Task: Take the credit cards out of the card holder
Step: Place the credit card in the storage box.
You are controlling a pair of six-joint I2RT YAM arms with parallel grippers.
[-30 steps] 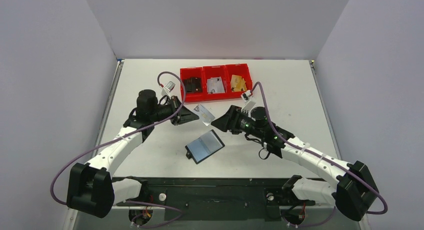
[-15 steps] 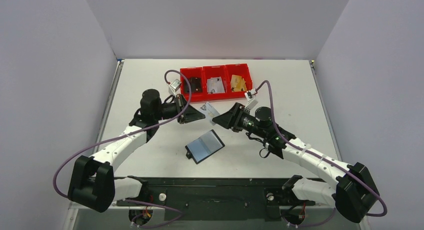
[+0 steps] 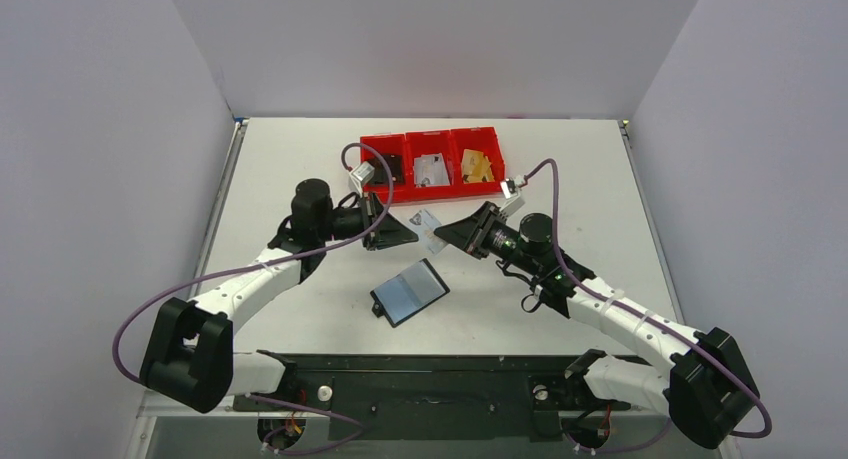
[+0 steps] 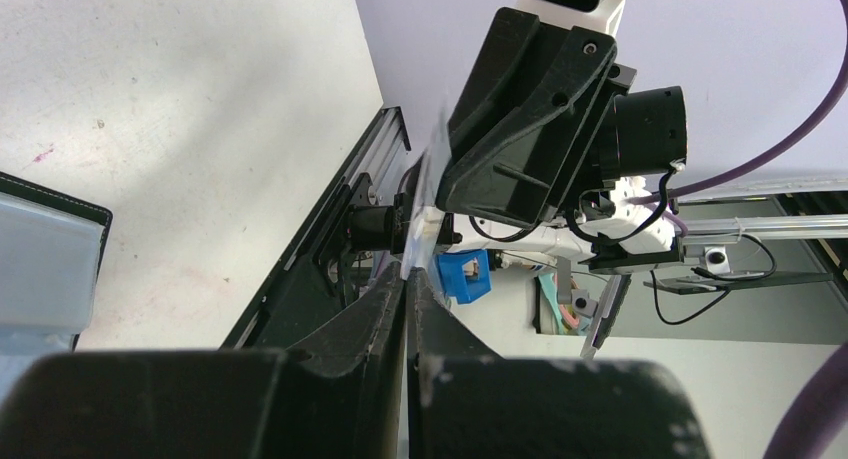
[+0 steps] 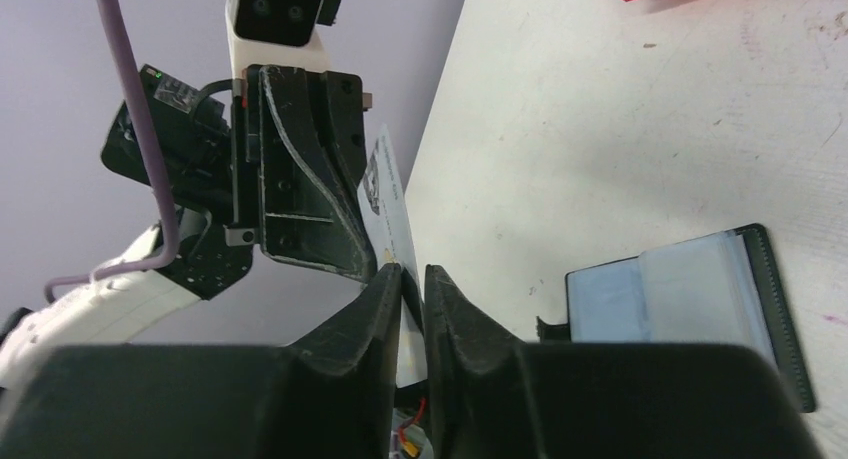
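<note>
Handover of a thin white-grey credit card (image 3: pixel 430 222) in mid-air: left gripper (image 3: pixel 411 231) pinches one edge shut, while right gripper (image 5: pixel 412 274) brackets the other narrowly, contact unclear. Next, right should probably clamp before left releases. Black folding card holder (image 3: pixel 410 291) lies open on the table below, well apart; three red plastic bins (image 3: pixel 432 136) stand behind, apparently unobstructed.

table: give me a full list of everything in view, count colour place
white table: one, white, under everything
red plastic bins: three, red, joined row at far side
dark flat item: one, black, left bin
white-grey cards: several, middle bin
gold cards: count unclear, right bin
open black card holder: one, bluish sleeve up, centre table
white rectangular card: one, held above table between claws
left claw: shut on that card
right claw: jaws astride same card
</note>
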